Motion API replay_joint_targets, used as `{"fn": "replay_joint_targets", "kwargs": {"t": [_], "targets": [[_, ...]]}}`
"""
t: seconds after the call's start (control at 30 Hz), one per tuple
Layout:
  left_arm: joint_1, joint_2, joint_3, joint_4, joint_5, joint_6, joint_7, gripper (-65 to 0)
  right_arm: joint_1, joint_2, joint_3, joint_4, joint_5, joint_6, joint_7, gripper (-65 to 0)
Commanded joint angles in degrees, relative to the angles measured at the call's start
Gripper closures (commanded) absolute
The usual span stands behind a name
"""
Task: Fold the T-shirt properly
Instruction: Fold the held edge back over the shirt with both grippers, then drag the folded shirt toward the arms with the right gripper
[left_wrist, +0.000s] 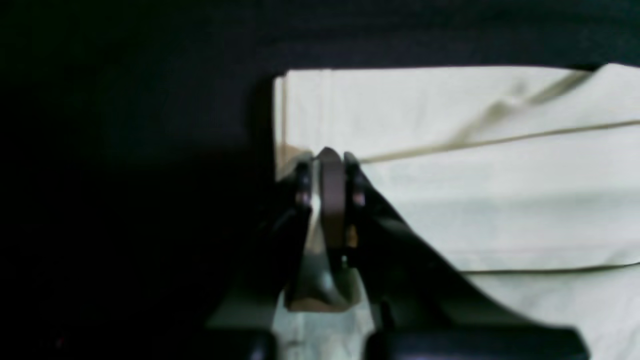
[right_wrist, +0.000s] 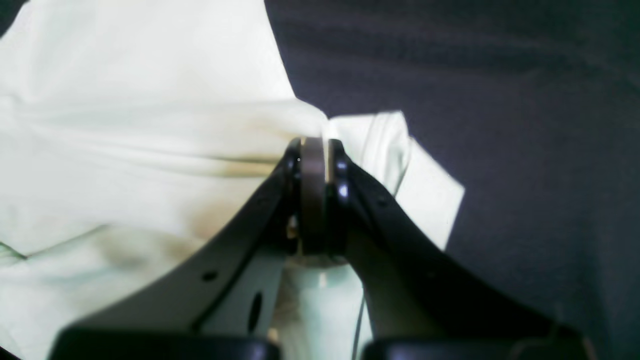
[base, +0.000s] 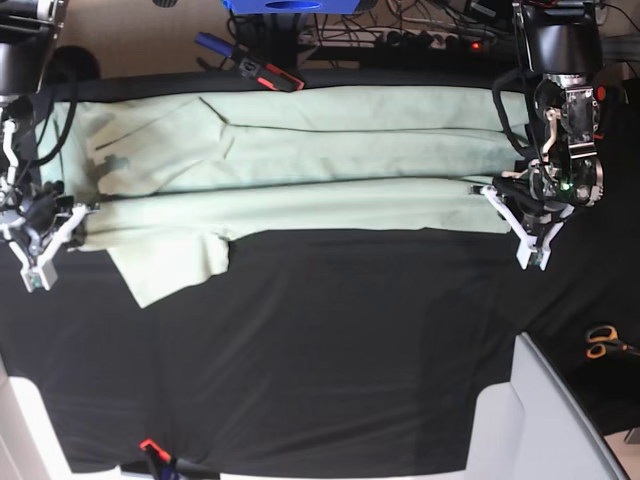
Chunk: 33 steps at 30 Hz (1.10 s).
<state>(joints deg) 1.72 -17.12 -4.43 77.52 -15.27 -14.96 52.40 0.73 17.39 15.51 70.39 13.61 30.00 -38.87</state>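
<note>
- We see the T-shirt (base: 300, 165) stretched sideways across the far half of the black surface (base: 330, 350), already doubled lengthwise into a long band, with one sleeve flap hanging toward us near the base view's left end.
- We judge it light, soft and limp: it will sag and crease wherever it is unsupported, and thin cotton can slide out of a weak pinch, though nothing about it is fragile.
- We think the best places to take hold are the corners and hems at the two ends of the band, where the doubled layers give more to bite on; a grip in the middle would only bunch it.
- The left hand (left_wrist: 330, 170) sits at the hem end, on the base view's right, its fingers pressed together on a corner fold of the cloth at the edge of the surface.
- The right hand (right_wrist: 315, 165) sits at the opposite end by the sleeve, likewise pinched tight, with a ridge of fabric gathered between its fingers.
- Both hands carry cloth only; neither touches anything else that we can see.
- Beyond the shirt, scissors (base: 603, 342) lie well apart near the base view's right edge.
</note>
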Motion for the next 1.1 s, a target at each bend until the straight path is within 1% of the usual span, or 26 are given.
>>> {"fn": "replay_joint_targets", "kwargs": {"t": [0.0, 0.27, 0.37, 0.5, 0.6, 0.7, 0.77, 0.83, 0.87, 0.9, 0.93, 0.97, 1.0, 1.07], "targets": [[-0.7, -1.1, -0.3, 0.8, 0.1, 0.3, -0.8, 0.0, 0.5, 1.1, 0.4, 1.1, 0.4, -0.1, 1.0, 0.0], [0.7, -1.6, -0.2, 0.6, 0.4, 0.3, -0.9, 0.0, -0.5, 0.4, 0.4, 1.0, 0.4, -0.1, 1.0, 0.0], [1.7, -0.9, -0.2, 0.6, 5.4, 0.3, -1.1, 0.0, -0.5, 0.3, 0.4, 1.0, 0.4, -0.1, 1.0, 0.0], [1.8, 1.6, -0.2, 0.6, 12.1, 0.1, -1.2, 0.0, -1.0, 0.3, 0.4, 0.9, 0.4, -0.1, 1.0, 0.0], [1.8, 2.5, -0.2, 0.6, 13.8, 0.1, -1.2, 0.0, -1.6, 0.3, 0.4, 0.9, 0.4, -0.1, 1.0, 0.0], [1.8, 2.6, -0.2, 0.6, 13.6, 0.1, -1.0, 0.0, -1.7, -0.3, 0.4, 0.9, 0.6, -0.1, 1.0, -0.6], [1.5, 2.8, -0.2, 0.6, 13.7, 0.1, -0.8, 0.0, -2.1, -1.2, 3.2, 1.0, 0.4, -0.1, 0.7, -6.1], [1.4, 2.8, -0.2, 0.7, 13.8, 0.1, -0.8, 0.0, -2.2, -2.1, 5.8, 1.4, 0.4, -0.1, -0.9, -15.1], [1.4, 2.8, -0.2, 0.7, 13.8, 0.1, -0.7, -2.2, -2.1, -2.4, 6.8, 1.5, 0.4, -0.1, -1.5, -19.9], [1.5, 2.8, -0.3, 0.9, 13.8, 0.1, -0.7, -6.2, -2.1, -2.6, 7.3, 1.6, 0.4, -0.1, -1.7, -24.5], [1.6, 2.7, -0.3, 1.0, 13.8, 0.1, -0.6, -11.4, -2.1, -2.6, 7.3, 1.9, 0.4, -0.1, -1.7, -28.1], [1.7, 2.6, -0.5, 1.0, 13.8, 0.1, 0.3, -18.0, -2.2, -2.6, 7.5, 2.8, 0.3, -0.1, -1.8, -31.0], [1.6, 2.6, -0.6, 1.2, 13.8, 0.1, 1.2, -23.3, -2.4, -2.6, 7.6, 3.9, 0.3, -0.1, -1.9, -32.1], [1.6, 2.5, -0.9, 3.2, 13.7, 0.1, 2.4, -35.4, -2.5, -2.7, 7.6, 7.0, 0.3, -0.1, -2.1, -32.1]]}}
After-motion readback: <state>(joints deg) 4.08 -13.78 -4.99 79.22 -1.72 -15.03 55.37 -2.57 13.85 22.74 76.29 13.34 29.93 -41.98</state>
